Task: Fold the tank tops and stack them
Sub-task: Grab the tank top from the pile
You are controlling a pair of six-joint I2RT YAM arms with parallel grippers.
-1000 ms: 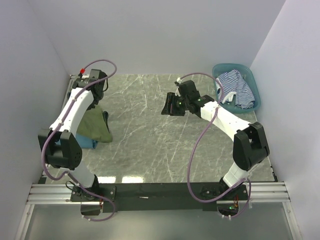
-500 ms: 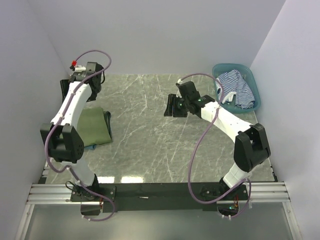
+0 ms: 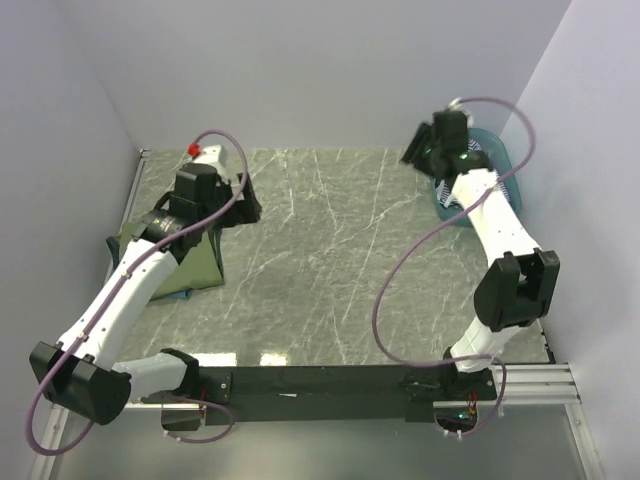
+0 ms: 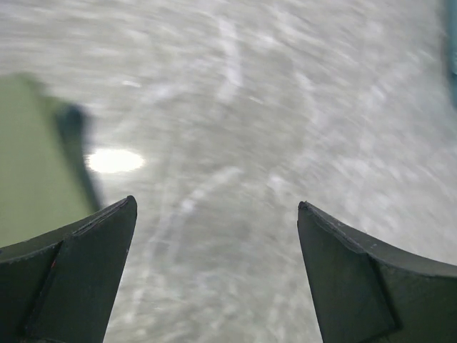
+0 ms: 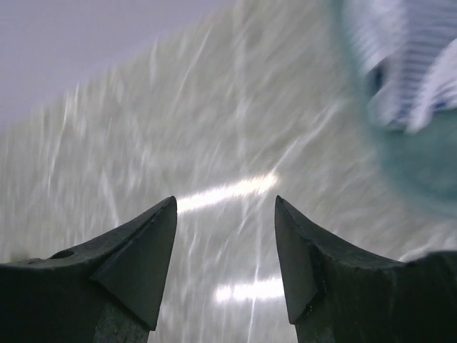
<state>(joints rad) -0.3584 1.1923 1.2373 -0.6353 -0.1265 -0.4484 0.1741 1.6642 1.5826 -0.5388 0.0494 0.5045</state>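
My left gripper (image 4: 216, 207) hangs over bare table, its fingers wide apart and holding nothing. The green top (image 3: 200, 268) lies folded at the left edge, I think on top of the stack. My right gripper (image 5: 225, 204), also spread and empty, is near the basket (image 5: 421, 164), where the striped top (image 5: 403, 64) lies crumpled. I judge it is the next one to fetch. The teal top lies under the green one. The table (image 3: 320, 260) is grey marble with lamp glare, between plain pale walls (image 3: 300, 70).
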